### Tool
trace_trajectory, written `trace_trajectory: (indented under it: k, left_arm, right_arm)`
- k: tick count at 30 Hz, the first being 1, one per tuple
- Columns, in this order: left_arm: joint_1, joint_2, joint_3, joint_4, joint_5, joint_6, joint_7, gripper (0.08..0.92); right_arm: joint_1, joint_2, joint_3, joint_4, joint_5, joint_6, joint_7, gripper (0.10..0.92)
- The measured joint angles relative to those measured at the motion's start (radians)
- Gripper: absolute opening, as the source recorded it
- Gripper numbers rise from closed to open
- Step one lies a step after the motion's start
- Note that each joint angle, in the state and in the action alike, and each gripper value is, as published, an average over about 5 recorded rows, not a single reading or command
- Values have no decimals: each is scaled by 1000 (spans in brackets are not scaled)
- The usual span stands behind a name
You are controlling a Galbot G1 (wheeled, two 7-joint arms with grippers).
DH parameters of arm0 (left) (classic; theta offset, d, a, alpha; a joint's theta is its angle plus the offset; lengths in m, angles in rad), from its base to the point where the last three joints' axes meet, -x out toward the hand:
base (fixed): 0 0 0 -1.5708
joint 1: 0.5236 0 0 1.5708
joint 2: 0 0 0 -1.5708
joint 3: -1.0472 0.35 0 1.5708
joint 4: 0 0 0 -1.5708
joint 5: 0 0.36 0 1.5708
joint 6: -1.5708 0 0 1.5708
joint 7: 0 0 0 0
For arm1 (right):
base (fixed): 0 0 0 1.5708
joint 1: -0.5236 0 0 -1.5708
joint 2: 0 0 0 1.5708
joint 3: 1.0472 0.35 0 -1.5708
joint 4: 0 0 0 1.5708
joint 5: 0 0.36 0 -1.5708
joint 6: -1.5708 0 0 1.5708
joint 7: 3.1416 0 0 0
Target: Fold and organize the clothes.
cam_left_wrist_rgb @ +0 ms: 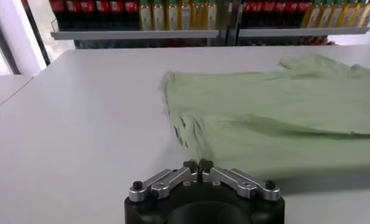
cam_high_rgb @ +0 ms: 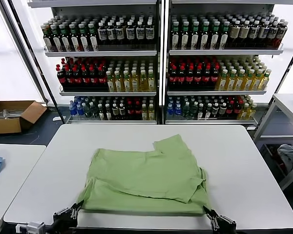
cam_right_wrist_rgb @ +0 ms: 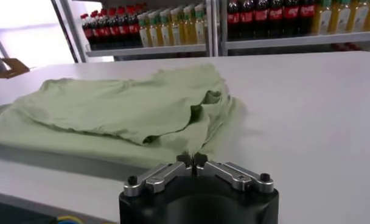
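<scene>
Left gripper (cam_high_rgb: 74,210) sits at the near-left corner of the shirt (cam_high_rgb: 146,178), low at the near worktop (cam_high_rgb: 244,165) edge. In its wrist view the fingertips (cam_left_wrist_rgb: 190,165) meet tip to tip, right at the shirt's near edge. Can't tell if any fabric is pinched between them.

Right gripper (cam_high_rgb: 208,212) mirrors it at the near-right corner. Tips look pressed together in its wrist view too, touching or just short of the hem. Again can't tell whether cloth is caught.

Progress, as a judgement: the shirt has one fold in. An upper layer lies over the lower one, its free edge running diagonally near the right side, and the far-right corner sticks out toward the shelves (cam_high_rgb: 156,53). The outline is a rough rectangle, not yet a compact stack. No collar, buttons or chest print visible, so it's probably face down or folded inward. Left to do: at least one more fold, then squaring up the edges and placing it.

Materials: the shirt is light green, soft, thin and matte. It drapes flat with shallow wrinkles and some bunching at the near-left corner and near-right side. It will slump if lifted by its corners. The worktop is white, smooth and rounded at the corners. Behind it, the shelves are packed with bottles (cam_high_rgb: 112,34).
</scene>
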State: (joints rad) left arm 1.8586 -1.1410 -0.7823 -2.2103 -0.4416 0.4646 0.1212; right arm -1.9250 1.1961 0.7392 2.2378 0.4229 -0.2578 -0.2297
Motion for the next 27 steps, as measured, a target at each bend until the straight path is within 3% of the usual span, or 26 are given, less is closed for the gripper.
trace_trajectory:
  k: [8,16,21,27]
  left_arm:
    - [27,27,-82,-43,-24,10,18,447]
    - [-94,109,-75,20,-76,-4,57,673]
    - [-238,175,-15,125,-117,-9,83,796]
    - [-441,239,89,277,-166,-16,103,822]
  right_arm:
    - [55,-42,60,33,113,-16,-14,548]
    - [323,-94,5,-79,159,-88,-42,773]
    - [554,-111,-94,-235,147,-142,-65,820]
    - [805,-103,-219,-440,117,-178,-88,823]
